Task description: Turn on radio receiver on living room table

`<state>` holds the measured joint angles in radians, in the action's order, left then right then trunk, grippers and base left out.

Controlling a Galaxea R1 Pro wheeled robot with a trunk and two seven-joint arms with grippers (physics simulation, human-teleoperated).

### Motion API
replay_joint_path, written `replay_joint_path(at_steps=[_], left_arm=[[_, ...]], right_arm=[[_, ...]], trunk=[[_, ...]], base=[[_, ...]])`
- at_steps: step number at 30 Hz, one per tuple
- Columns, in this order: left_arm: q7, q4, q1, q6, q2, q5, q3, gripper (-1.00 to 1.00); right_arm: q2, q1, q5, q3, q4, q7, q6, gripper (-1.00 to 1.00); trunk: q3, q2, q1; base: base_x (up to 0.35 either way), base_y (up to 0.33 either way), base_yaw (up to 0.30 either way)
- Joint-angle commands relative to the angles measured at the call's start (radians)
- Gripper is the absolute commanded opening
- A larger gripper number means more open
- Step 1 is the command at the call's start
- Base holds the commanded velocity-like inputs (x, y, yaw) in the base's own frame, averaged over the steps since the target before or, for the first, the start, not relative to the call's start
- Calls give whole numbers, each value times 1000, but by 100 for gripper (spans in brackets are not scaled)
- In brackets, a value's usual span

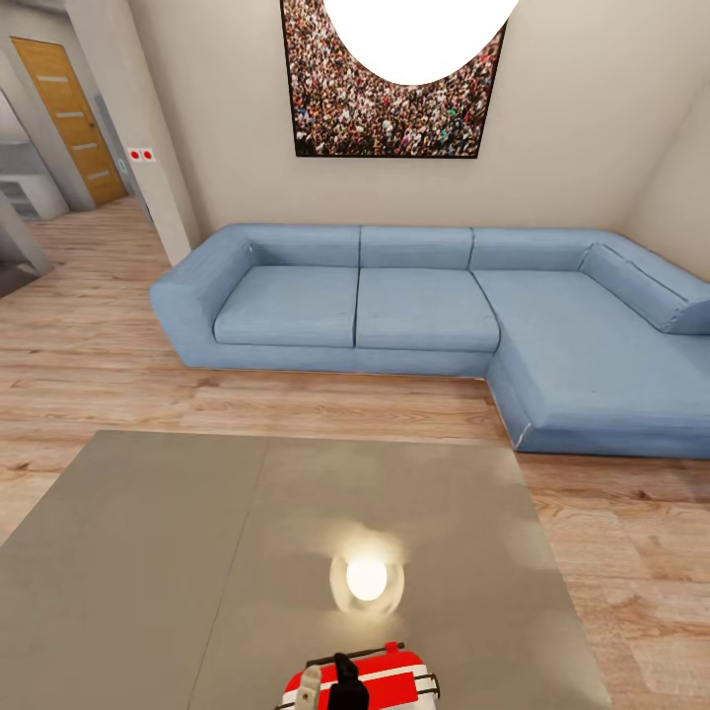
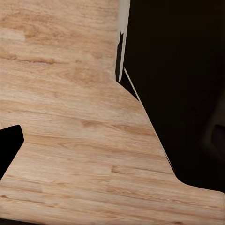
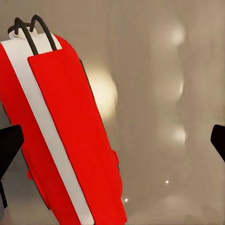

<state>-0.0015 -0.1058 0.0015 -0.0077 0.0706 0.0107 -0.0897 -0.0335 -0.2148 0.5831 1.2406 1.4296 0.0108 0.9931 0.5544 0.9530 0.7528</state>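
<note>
Small red rounded radio receiver (image 1: 367,680) is lying at six o'clock on the glossy grey tabletop (image 1: 177,562); the right hand (image 3: 112,143) is hovering above, fingers spread wide; left hand's state unclear.

Right wrist view: the black two-fingered right gripper (image 3: 112,144) is spread wide, with one blunt dark fingertip (image 3: 9,146) at each side edge of the frame and the jaws holding nothing. Left wrist view: the black left gripper (image 2: 112,140) is likewise parted and empty, pointing downward. Head view: a black and pale grey arm segment (image 1: 340,680) shows at the lower edge.
</note>
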Motion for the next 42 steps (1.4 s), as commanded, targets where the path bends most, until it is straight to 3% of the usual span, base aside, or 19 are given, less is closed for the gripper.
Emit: replay_joint_path(at_steps=[1, 7, 13, 22, 29, 37, 42], left_arm=[[0, 0, 0, 0, 0, 0, 0, 100], [0, 0, 0, 0, 0, 0, 1, 100], [0, 0, 0, 0, 1, 0, 0, 100], [0, 0, 0, 0, 1, 0, 0, 100], [0, 0, 0, 0, 2, 0, 0, 100], [0, 0, 0, 0, 2, 0, -1, 100], [0, 0, 1, 0, 2, 0, 0, 100]], right_arm=[[-1, 0, 0, 0, -1, 5, 0, 100], [-2, 0, -1, -8, -10, 38, -2, 100], [-1, 0, -3, -81, -31, 75, -51, 100], [0, 0, -3, -109, -84, 91, -105, 100], [3, 0, -3, -185, -180, 103, -207, 100], [4, 0, -3, -208, -213, 124, -254, 100], [4, 0, -5, -210, -225, 127, -320, 100]], trunk=[[0, 0, 0], [0, 0, 0], [0, 0, 0], [0, 0, 0], [0, 0, 0], [0, 0, 0], [0, 0, 0]], base=[[0, 0, 0], [0, 0, 0], [0, 0, 0], [0, 0, 0], [0, 0, 0], [0, 0, 0], [0, 0, 0]])
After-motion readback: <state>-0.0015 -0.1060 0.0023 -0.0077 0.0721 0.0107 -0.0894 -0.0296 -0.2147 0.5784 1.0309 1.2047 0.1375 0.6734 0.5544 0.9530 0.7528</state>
